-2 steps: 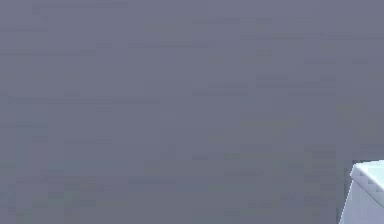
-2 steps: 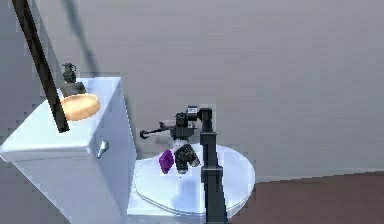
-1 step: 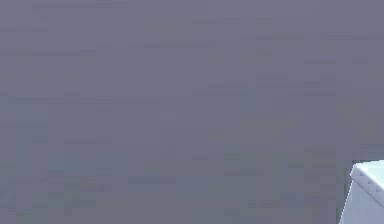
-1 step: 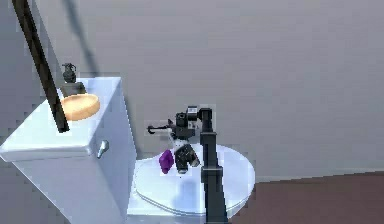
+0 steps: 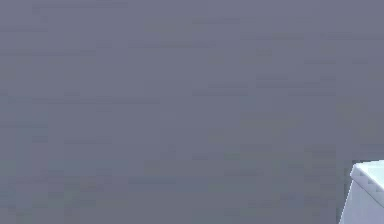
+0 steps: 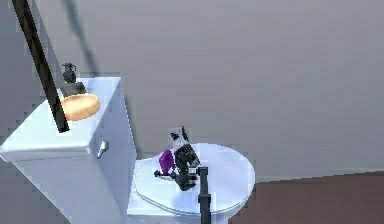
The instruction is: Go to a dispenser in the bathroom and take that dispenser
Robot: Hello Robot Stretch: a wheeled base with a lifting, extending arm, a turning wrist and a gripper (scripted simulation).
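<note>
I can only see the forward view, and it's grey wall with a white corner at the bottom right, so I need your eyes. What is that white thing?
Observer: It looks like the toilet tank. In the arm side view a small dark bottle-shaped thing stands at the back of the tank's top, near a round orange thing.
Operator: And where is the arm reaching?
Observer: The arm rises in front of the closed toilet lid. The fingers are at a small purple thing above that lid. I can't tell whether it is held.
</note>
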